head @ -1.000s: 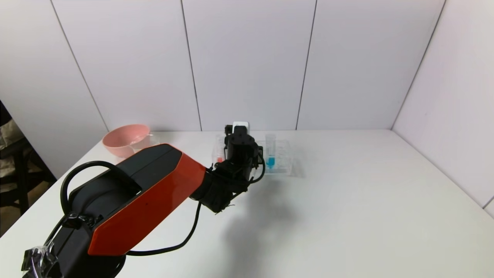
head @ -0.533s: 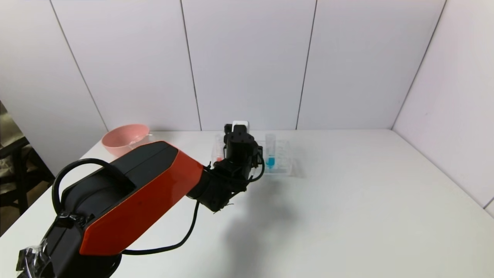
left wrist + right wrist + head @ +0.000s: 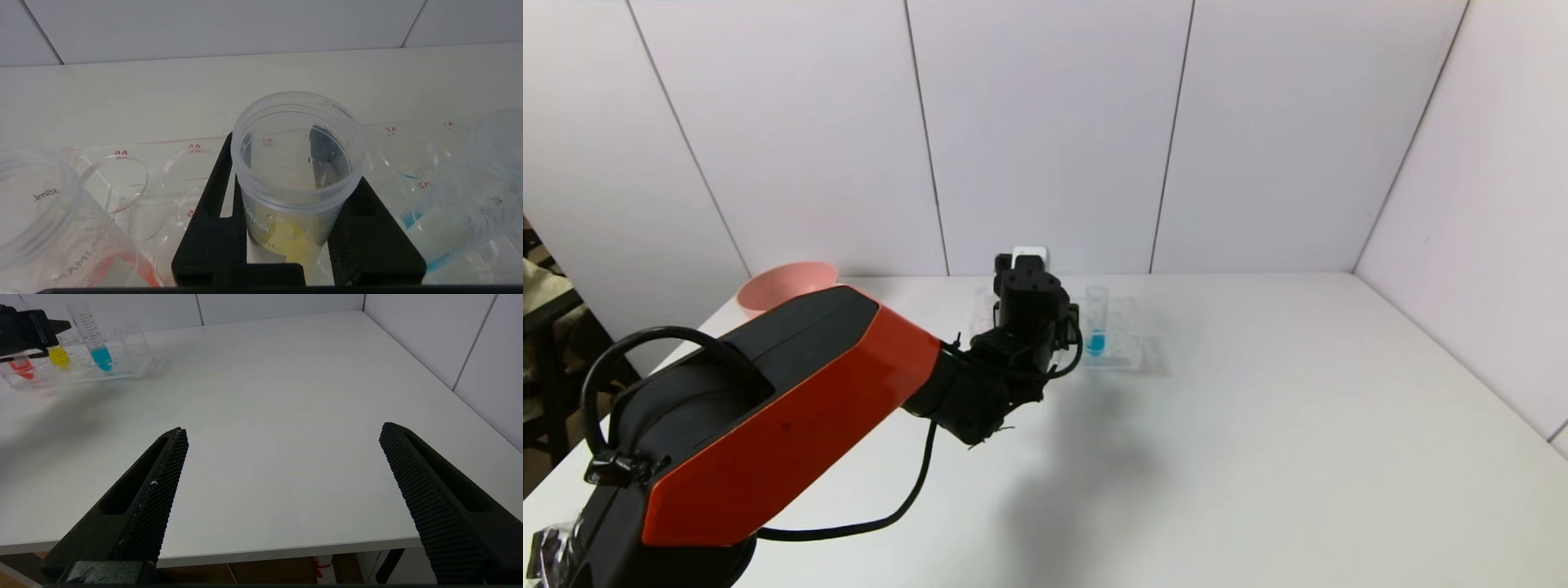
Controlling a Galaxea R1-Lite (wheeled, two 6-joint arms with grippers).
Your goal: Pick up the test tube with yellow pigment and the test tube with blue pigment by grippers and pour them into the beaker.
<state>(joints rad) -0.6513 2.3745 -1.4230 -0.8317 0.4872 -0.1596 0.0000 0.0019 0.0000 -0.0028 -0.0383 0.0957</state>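
Observation:
My left gripper (image 3: 296, 196) is shut on the test tube with yellow pigment (image 3: 294, 239); its black fingers (image 3: 204, 228) press the tube just below the open rim. The tube stands upright, its yellow end (image 3: 58, 357) down among the clear rack's walls. In the head view the left gripper (image 3: 1029, 302) hides this tube. The test tube with blue pigment (image 3: 1096, 325) stands upright in the rack, just right of the gripper. The beaker is hidden behind my left arm. My right gripper (image 3: 282, 430) hangs open and empty over the table's near edge.
The clear tube rack (image 3: 1129, 343) stands mid-table near the back wall. A tube with red pigment (image 3: 22, 369) stands at its left end. A pink bowl (image 3: 776, 286) at the back left is partly covered by my left arm. Walls close the back and right.
The left gripper has risen slightly, still shut on the yellow tube. The left arm has shifted left and now covers more of the pink bowl and the red tube.

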